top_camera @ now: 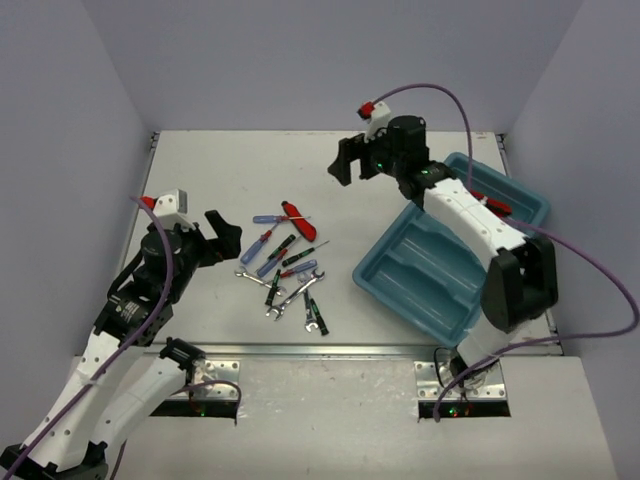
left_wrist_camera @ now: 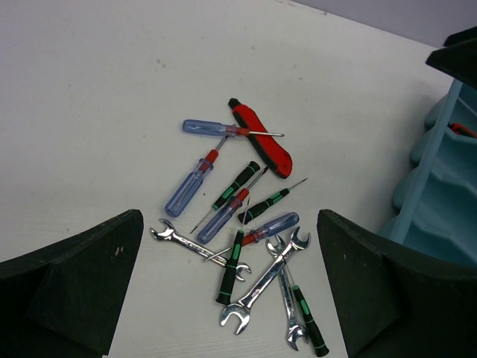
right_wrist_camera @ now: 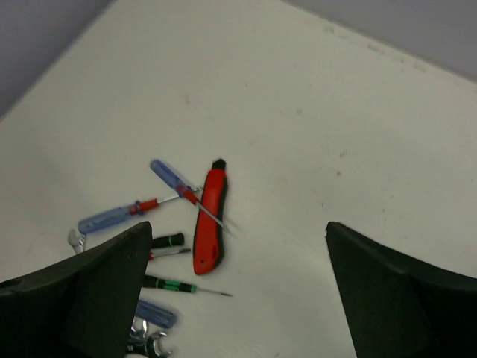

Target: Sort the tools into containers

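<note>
White table [top_camera: 250, 160], plain lavender walls on three sides, nothing else in the background.

The tools [top_camera: 285, 265] are lying in one loose heap left of centre: blue-handled screwdrivers [left_wrist_camera: 195, 185], thin black/green ones, silver wrenches [left_wrist_camera: 262, 287] and a chunky red-handled tool [left_wrist_camera: 261, 139] at the far edge. They are crossing and overlapping each other, so an exact count isn't possible.

The teal tray [top_camera: 440, 275] is sitting at the right, well apart from the heap and angled to the table edge. One red tool [top_camera: 492, 205] is already lying in its far compartment, so sorting looks barely started.

The left gripper [top_camera: 224, 240] is hanging just left of the heap, jaws spread wide with nothing between them. It is facing the pile, probably waiting.

The right gripper [top_camera: 352, 162] is hovering past the tray's far-left corner, also fully released and empty. It is pointing toward the red-handled tool, which looks like a likely next target.

Hard to read:
- The right arm is covering the tray's middle and right side, so the compartment count is unclear.
- The red tool in the tray is half hidden behind the arm, so its type is unclear.
- The right wrist view is losing the lower heap behind its own finger.
- The left wrist view is showing only the tray's edge.
</note>
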Controlling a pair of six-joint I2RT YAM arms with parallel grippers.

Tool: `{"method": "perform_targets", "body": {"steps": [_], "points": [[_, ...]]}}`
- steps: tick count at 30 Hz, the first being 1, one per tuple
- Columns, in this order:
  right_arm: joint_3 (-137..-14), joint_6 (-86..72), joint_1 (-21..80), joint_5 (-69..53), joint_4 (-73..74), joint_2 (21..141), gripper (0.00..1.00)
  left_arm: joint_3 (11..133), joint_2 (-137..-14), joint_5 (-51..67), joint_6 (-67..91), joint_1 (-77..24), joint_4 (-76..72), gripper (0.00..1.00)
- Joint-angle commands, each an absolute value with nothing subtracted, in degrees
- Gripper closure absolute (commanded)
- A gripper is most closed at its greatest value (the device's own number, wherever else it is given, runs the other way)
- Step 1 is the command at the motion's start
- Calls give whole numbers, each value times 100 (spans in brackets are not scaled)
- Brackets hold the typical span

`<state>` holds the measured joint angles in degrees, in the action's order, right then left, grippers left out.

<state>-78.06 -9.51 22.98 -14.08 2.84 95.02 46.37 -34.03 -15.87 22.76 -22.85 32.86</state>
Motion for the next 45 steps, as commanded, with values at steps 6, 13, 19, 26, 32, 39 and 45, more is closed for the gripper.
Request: {"method": "perform_targets", "body": {"steps": [6, 13, 19, 26, 32, 39, 45], "points": [[-10027, -1498, 3879, 532, 2407, 12313, 5, 4676, -3521, -1819, 2276, -2273, 3182, 0], [-10354, -1362, 4148, 819, 2479, 12887, 19, 4689, -3608, -1833, 2276, -2245, 3190, 0], [-10235, -1356, 4127, 866, 2358, 12929, 25, 4685, -3593, -1824, 2276, -2250, 3190, 0], [-10349, -1485, 3968, 747, 2373, 13131, 36, 4680, -3577, -1806, 2276, -2241, 3182, 0], [-10301, -1646, 3929, 437, 2367, 13300, 37, 4676, -3542, -1811, 2276, -2241, 3182, 0], [-10251, -1645, 3878, 642, 2364, 13438, 49, 4676, -3516, -1811, 2276, -2242, 3182, 0], [-9979, -1303, 3835, 1076, 2338, 13180, 67, 4676, -3489, -1784, 2276, -2241, 3174, 0]]}}
